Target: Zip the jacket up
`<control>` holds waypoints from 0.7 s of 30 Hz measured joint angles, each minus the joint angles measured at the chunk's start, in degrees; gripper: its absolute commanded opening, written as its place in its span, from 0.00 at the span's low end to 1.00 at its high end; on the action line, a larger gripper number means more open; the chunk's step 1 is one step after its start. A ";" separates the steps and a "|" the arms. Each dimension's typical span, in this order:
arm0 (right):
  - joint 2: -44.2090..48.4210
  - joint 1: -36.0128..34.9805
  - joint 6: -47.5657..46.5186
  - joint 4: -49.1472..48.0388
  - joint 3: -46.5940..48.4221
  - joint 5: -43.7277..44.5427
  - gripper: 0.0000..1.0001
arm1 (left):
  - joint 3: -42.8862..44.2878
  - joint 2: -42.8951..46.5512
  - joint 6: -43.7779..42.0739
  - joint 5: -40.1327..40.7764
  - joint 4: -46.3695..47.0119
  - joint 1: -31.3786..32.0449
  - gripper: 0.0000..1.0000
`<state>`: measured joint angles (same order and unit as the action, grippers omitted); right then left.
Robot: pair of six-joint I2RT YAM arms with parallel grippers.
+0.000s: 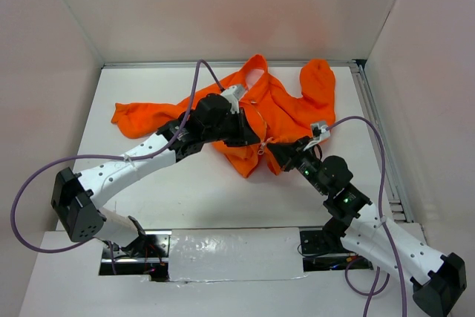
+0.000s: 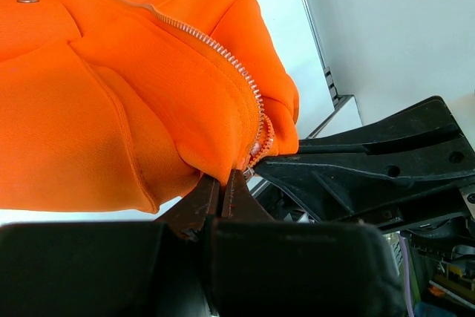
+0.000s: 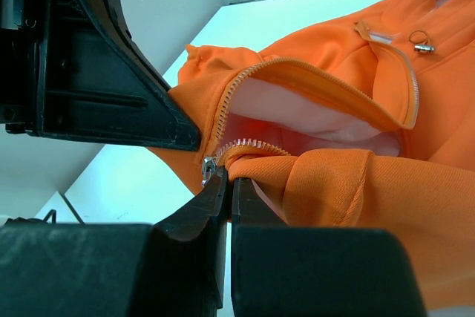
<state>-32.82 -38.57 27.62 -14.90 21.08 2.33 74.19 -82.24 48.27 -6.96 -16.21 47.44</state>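
The orange jacket (image 1: pixel 286 113) lies spread at the back middle of the table, with its front open and the pale lining (image 3: pixel 312 113) showing. Its silver zipper (image 2: pixel 223 53) runs down to the bottom hem. My left gripper (image 1: pixel 254 139) is shut on the hem of one front panel (image 2: pixel 223 176). My right gripper (image 1: pixel 273 148) is shut on the hem of the other panel, right at the zipper's lower end (image 3: pixel 228 172). The silver slider (image 3: pixel 208 168) sits against its left fingertip. The two grippers almost touch each other.
The jacket's sleeves reach out to the back left (image 1: pixel 137 118) and the back right (image 1: pixel 318 83). White walls enclose the table on three sides. A metal rail (image 1: pixel 378 139) runs along the right edge. Purple cables loop over both arms.
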 measured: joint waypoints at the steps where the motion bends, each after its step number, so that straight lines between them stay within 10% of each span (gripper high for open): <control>1: -0.09 0.00 0.04 -0.04 0.02 0.00 0.00 | 0.00 0.00 0.00 0.00 0.02 0.00 0.00; 21: -4.26 1.68 2.58 6.40 6.16 -1.99 0.00 | -2.91 1.33 -3.41 2.69 1.95 1.25 0.00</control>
<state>-37.08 -36.88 30.20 -8.49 27.24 0.34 71.29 -80.90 44.86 -4.27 -14.26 48.69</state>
